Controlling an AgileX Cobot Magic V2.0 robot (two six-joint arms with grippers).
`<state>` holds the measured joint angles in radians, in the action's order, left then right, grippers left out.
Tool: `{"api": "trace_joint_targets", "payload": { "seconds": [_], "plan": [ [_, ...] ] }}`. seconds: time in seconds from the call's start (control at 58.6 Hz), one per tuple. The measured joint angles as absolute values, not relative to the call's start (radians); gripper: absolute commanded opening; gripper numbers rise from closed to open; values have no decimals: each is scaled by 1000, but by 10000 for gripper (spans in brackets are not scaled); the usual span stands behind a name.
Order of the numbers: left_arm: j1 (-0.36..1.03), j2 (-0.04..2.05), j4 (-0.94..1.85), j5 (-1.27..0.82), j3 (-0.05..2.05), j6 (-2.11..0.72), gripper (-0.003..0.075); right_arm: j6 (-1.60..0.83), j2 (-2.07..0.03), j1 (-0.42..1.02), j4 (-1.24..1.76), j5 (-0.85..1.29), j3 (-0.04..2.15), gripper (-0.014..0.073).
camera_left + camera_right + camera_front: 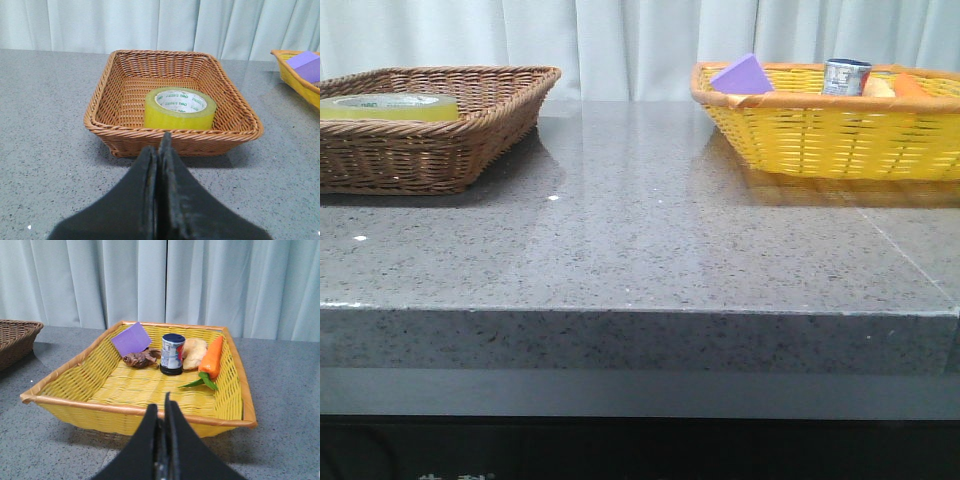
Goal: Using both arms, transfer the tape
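The tape [180, 108], a wide yellow roll with a white core and green lettering, lies flat in the brown wicker basket [102, 95]. In the front view the tape [390, 107] shows above the rim of the brown basket [440, 150] at the far left. My left gripper [160, 150] is shut and empty, over the table in front of the brown basket. My right gripper [162, 410] is shut and empty, in front of the yellow basket [90, 370]. Neither arm shows in the front view.
The yellow basket [820, 140] at the far right holds a purple block [131, 339], a printed tin can [173, 354], a toy carrot [212, 356], a pale lump and a brown lump. The grey stone table [640, 230] lies between the baskets, with white curtains behind.
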<state>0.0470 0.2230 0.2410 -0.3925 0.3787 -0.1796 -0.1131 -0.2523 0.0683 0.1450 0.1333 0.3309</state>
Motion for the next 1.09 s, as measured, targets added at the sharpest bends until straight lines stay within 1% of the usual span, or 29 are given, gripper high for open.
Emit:
{"api": "trace_joint_targets", "payload": {
  "seconds": [0.495, 0.58, 0.716, 0.887, 1.006, 1.092],
  "plan": [
    [47, 222, 241, -392, 377, -180, -20, -113, -252, 68, 145, 133, 331, -122],
    [47, 222, 241, -367, 368, -180, -20, -113, -252, 68, 145, 133, 331, -122],
    [47, 189, 220, -355, 346, -163, -20, -113, -252, 68, 145, 133, 331, -122],
    [47, 80, 74, -350, 270, 28, -20, -113, -252, 68, 145, 133, 331, -122],
    [47, 7, 54, -350, 190, 60, -20, -113, -252, 68, 145, 133, 331, -122],
    [47, -6, 51, -350, 132, 67, -20, -113, -252, 68, 145, 133, 331, -122]
  ]
}}
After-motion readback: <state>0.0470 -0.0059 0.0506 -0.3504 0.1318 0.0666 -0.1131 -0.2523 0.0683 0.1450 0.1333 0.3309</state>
